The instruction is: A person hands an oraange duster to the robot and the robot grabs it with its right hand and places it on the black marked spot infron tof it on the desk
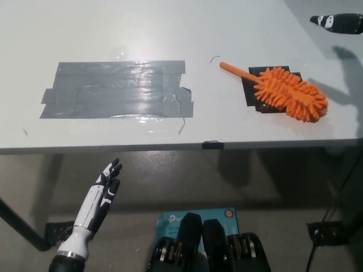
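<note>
Although its handle juts off to the left, the orange duster [290, 94] lies on the black marked spot [253, 89], released. Right hand [336, 22] hovers well clear, grip indeterminate. Left hand [99, 202] idles below the desk [170, 34], fingers straight. Placement appears complete.
</note>
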You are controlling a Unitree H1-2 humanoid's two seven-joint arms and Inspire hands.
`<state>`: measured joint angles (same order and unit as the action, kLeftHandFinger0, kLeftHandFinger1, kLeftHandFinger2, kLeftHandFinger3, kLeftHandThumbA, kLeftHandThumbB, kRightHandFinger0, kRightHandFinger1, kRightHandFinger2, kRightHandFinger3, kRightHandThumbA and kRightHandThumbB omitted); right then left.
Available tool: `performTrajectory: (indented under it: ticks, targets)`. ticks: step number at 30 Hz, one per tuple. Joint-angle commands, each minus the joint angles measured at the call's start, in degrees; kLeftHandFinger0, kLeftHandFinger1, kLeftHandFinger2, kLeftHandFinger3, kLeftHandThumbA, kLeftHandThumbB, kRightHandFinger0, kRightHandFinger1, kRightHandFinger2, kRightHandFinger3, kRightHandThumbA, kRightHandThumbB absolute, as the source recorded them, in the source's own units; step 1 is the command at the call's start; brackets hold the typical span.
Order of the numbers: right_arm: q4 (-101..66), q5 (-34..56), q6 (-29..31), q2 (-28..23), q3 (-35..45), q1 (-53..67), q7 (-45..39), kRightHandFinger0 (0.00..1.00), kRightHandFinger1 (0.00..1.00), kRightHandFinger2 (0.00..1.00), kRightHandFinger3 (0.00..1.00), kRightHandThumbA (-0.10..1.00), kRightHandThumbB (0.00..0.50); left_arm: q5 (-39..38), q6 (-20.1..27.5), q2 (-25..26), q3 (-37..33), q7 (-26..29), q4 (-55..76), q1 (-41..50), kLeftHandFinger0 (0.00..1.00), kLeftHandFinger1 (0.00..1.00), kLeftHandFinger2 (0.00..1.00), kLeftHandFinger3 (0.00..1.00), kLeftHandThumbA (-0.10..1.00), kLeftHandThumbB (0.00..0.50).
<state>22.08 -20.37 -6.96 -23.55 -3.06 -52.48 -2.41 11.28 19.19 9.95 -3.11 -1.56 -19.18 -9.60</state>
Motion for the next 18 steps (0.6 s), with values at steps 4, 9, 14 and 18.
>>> performTrajectory:
  ticks: [4, 9, 14, 18]
  targets:
    - [-49.8, 1.3, -1.0, 2.9, 4.5, 16.5, 1.0, 1.0, 1.0, 1.0, 1.0, 0.92, 0.291, 0.2, -0.4, 0.9, -0.2, -0.3, 0.3, -3.3, 1.0, 1.0, 1.0, 1.0, 1.0, 0.186]
    - [-59.1, 0.8, 1.7, 6.7, 2.3, 27.6, 1.8, 1.0, 1.0, 1.0, 1.0, 0.9, 0.305, 0.3, -0.1, 0.7, -0.5, -0.5, -0.2, -3.4, 1.0, 1.0, 1.0, 1.0, 1.0, 0.17]
    - [-58.0, 1.8, 8.4, 11.8, -1.0, 40.0, 4.5, 1.0, 1.0, 1.0, 1.0, 0.88, 0.28, 0.4, 0.5, 0.2, -0.9, -0.3, -0.8, -2.1, 1.0, 1.0, 1.0, 1.0, 1.0, 0.18]
    - [-47.9, -0.1, 13.5, 15.3, -1.9, 45.6, 8.2, 1.0, 1.0, 1.0, 1.0, 0.77, 0.264, 1.2, 1.3, 0.4, -1.2, 0.2, -0.7, 0.3, 1.0, 1.0, 1.0, 1.0, 1.0, 0.172]
